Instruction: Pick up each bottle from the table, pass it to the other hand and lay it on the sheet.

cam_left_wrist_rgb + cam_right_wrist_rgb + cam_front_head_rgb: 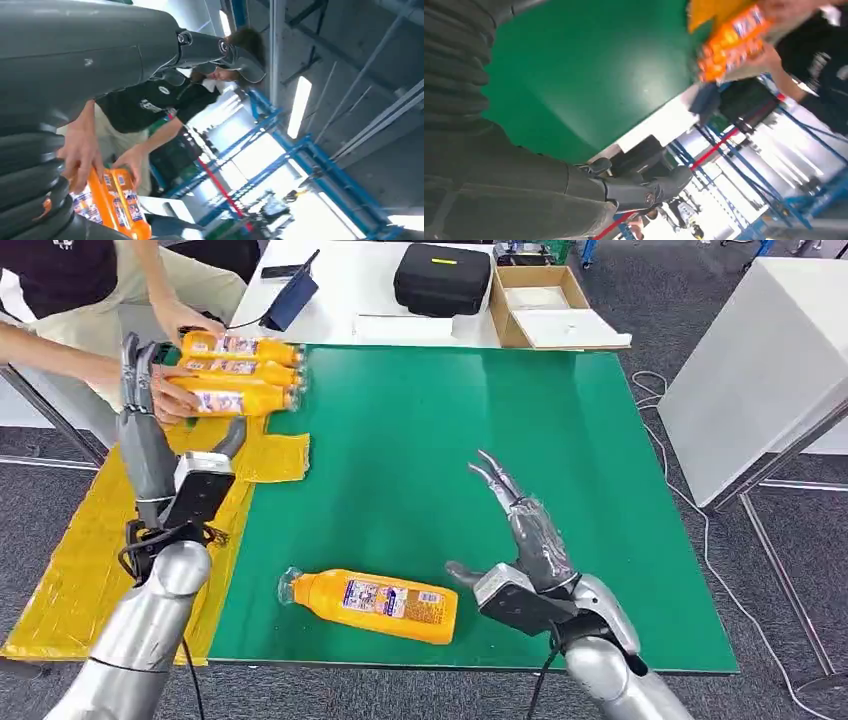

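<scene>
Head view shows my right hand (522, 530) well above the green table (430, 440), empty, with its fingers stretched out and apart, pointing away from me. Lower down lies one orange bottle (375, 604) on its side, near the front edge of the table, with the clear cap end turned toward my left. The hand does not touch it.

My left hand (150, 410) is raised at the far left corner of the table, fingers straight and upward. It stands right next to three orange bottles (240, 373) that lie side by side, with their caps toward the table's middle. I cannot tell if my fingers touch the nearest one; I see nothing gripped in this hand. A person's hands (178, 400) are on these three bottles, one on the far side and one on the near side. In the left wrist view the same person's hands (82, 150) hold the orange bottles (117, 202) close to my dark fingers (30, 200).

The yellow sheet (90, 550) lies along the left side of the table, flat on the green top. Behind the green table a white table (360, 290) carries a black case (442, 278) and an open cardboard box (545, 305).
</scene>
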Robot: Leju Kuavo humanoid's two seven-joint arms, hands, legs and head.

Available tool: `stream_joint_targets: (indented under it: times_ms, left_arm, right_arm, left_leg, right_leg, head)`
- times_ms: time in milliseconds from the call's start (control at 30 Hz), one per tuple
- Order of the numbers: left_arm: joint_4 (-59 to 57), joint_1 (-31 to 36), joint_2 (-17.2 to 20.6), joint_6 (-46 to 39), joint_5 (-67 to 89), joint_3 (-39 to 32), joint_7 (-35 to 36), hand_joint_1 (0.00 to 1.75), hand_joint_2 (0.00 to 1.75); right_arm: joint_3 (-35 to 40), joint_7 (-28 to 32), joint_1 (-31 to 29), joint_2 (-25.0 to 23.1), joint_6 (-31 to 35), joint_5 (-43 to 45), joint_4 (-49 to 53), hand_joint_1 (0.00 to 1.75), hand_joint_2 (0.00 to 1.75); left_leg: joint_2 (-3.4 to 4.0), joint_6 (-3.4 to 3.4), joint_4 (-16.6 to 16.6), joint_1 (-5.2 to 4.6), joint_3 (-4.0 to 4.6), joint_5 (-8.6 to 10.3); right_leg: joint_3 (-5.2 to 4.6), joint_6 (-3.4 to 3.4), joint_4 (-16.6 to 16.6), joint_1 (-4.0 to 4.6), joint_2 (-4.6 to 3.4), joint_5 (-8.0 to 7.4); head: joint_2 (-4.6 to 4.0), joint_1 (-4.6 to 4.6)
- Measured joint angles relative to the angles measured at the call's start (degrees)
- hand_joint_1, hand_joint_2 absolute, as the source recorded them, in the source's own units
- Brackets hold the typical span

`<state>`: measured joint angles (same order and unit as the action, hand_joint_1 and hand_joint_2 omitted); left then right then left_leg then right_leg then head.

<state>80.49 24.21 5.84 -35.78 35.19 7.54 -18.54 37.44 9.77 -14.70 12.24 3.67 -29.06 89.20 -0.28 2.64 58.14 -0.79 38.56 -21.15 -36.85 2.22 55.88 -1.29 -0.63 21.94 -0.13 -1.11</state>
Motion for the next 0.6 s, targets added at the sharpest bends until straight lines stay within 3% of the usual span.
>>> stream_joint_targets:
  times_ms: [600]
  left_arm:
    - [3.2,0.1,-1.6,0.6,-1.8,0.1,-0.7,0.0,1.75]
  right_arm:
    - [4.4,-4.0,-3.2,0.6,-2.1,-5.3,-0.7,0.0,1.75]
  left_leg:
    - [0.0,0.0,0.0,0.0,-0.01,0.01]
  right_leg:
    - [-0.01,0.0,0.0,0.0,0.0,0.0]
  head:
    - [0.0,0.0]
